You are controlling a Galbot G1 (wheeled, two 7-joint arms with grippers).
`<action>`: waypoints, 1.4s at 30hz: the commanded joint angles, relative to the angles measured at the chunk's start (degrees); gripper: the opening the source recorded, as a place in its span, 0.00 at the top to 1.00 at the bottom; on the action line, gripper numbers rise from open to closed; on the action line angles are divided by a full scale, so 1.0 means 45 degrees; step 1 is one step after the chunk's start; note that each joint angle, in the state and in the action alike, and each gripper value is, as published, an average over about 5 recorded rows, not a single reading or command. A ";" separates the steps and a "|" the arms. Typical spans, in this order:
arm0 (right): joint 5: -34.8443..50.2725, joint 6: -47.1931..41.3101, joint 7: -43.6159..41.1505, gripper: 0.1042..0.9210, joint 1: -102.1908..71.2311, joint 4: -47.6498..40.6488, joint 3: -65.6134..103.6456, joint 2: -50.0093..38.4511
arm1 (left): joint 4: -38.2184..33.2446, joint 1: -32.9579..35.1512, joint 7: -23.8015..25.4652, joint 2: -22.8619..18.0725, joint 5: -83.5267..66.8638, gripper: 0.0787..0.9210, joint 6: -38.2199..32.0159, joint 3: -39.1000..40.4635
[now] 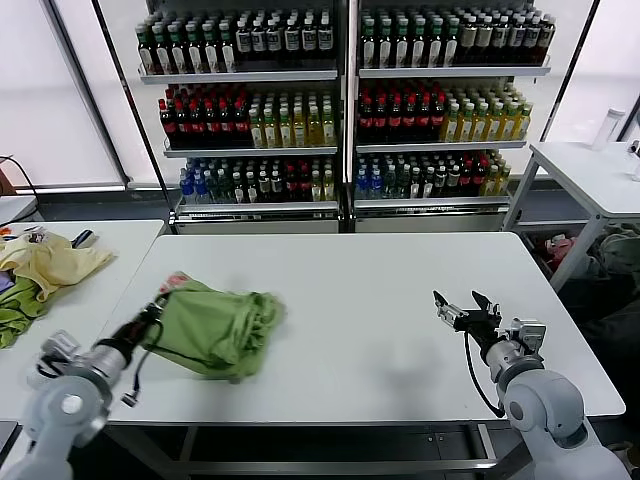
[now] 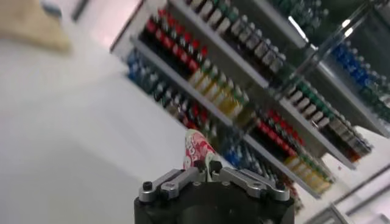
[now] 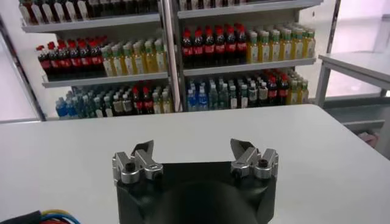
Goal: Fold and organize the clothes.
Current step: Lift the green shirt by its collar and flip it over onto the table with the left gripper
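Observation:
The light green polo shirt (image 1: 218,327) hangs from my left gripper over the white table (image 1: 350,290), left of the middle. Its red-and-white printed patch (image 1: 175,283) peeks out at the shirt's far left edge. My left gripper (image 1: 155,318) is shut on the shirt's left edge; in the left wrist view its fingers (image 2: 198,165) pinch the printed patch (image 2: 197,148). My right gripper (image 1: 461,309) is open and empty above the table's right part, well apart from the shirt. The right wrist view shows its fingertips (image 3: 145,150) spread wide over bare table.
A pale yellow garment (image 1: 50,262) and a darker green cloth (image 1: 14,318) lie on a second table at the left. Shelves of bottles (image 1: 345,100) stand behind the table. Another white table (image 1: 590,175) stands at the far right.

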 commanded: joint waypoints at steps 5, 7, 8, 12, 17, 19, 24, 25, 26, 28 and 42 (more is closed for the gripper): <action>0.0080 0.0042 -0.0019 0.12 -0.0070 0.0244 0.0107 0.0264 | -0.2671 -0.0088 -0.0397 0.0983 0.3196 0.98 -0.0190 0.0724; 0.0036 0.0046 -0.0018 0.12 -0.0114 0.0296 0.0116 0.0370 | -0.2607 -0.0275 -0.0360 0.0214 0.4981 0.98 -0.0326 0.2474; 0.0008 0.0049 -0.0017 0.12 -0.0132 0.0316 0.0116 0.0420 | -0.2437 -0.0410 -0.0337 -0.0200 0.5928 0.98 -0.0393 0.3399; -0.0116 0.0053 -0.0013 0.12 -0.0175 0.0391 0.0101 0.0583 | -0.1038 -0.1139 -0.0195 -0.1955 0.9447 0.98 -0.0599 0.6622; -0.0156 0.0051 -0.0024 0.12 -0.0167 0.0446 0.0210 0.0584 | 0.0472 -0.2508 -0.0279 -0.3621 1.1539 0.98 -0.0606 0.8857; -0.0145 0.0051 -0.0031 0.12 -0.0149 0.0436 0.0279 0.0577 | 0.1037 -0.3018 -0.0378 -0.4037 1.1852 0.98 -0.0567 0.9488; -0.0137 0.0070 -0.0066 0.12 -0.0086 0.0321 0.0312 0.0615 | 0.2251 -0.3847 -0.0479 -0.4624 1.2414 0.98 -0.0519 1.0663; -0.0140 0.0076 -0.0073 0.12 -0.0065 0.0284 0.0294 0.0631 | 0.2484 -0.3971 -0.0479 -0.4715 1.2521 0.98 -0.0514 1.0799; -0.0144 0.0080 -0.0080 0.12 -0.0027 0.0234 0.0263 0.0651 | 0.2717 -0.4099 -0.0474 -0.4809 1.2633 0.98 -0.0519 1.0932; -0.0157 0.0084 -0.0090 0.12 0.0068 0.0120 0.0171 0.0693 | 0.3152 -0.4348 -0.0420 -0.4978 1.2963 0.98 -0.0552 1.1131; -0.0388 0.0115 0.0044 0.12 0.1354 -0.0427 -0.1796 0.0870 | 0.0523 -0.3193 0.0875 -0.4009 1.1129 0.59 -0.1365 1.0189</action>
